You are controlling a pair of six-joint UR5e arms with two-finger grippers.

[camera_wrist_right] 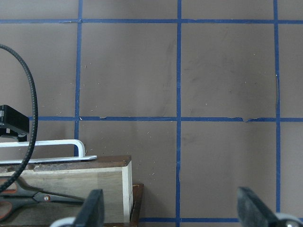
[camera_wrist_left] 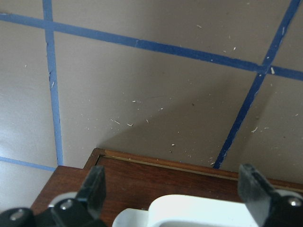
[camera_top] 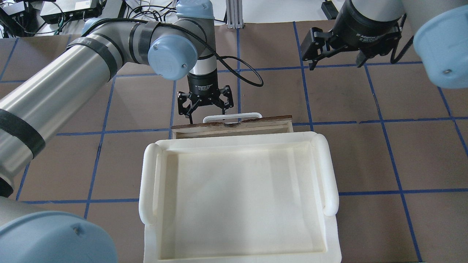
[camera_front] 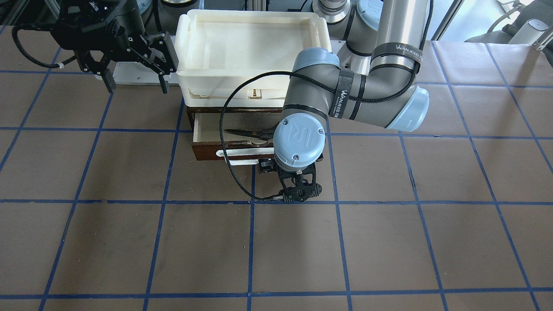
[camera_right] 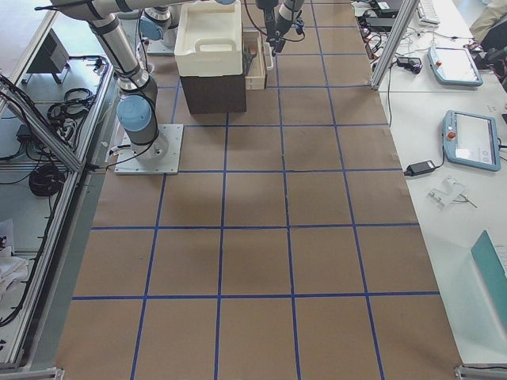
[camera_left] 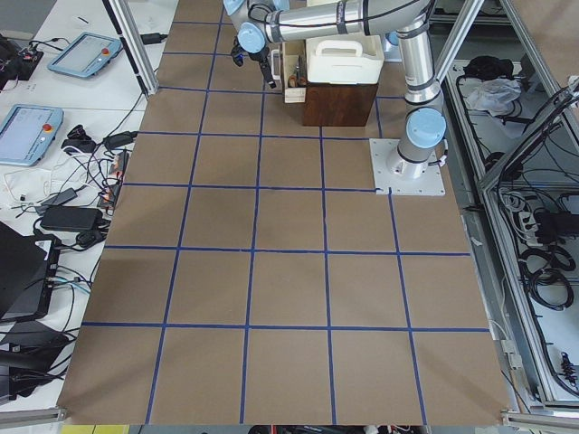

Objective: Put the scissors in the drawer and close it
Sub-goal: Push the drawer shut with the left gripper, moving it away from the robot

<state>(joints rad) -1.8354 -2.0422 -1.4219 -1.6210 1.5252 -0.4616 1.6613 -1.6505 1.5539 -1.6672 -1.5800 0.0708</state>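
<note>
Wooden drawer (camera_front: 207, 129) open, scissors (camera_front: 246, 134) inside.
I judge it rigid and light-sliding: push at the white handle (camera_front: 246, 152); left claw (camera_top: 205, 109) spread, empty, just before the drawer front; right claw (camera_front: 136, 82) likewise, well apart.

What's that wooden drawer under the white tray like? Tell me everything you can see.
The drawer is wide and shallow, pale plywood inside, with a dark reddish-brown front and a white bar handle. It stands partly pulled out beneath the cream tray. The scissors lie flat inside. The open left gripper hangs at the handle; whether it touches is unclear.
</note>
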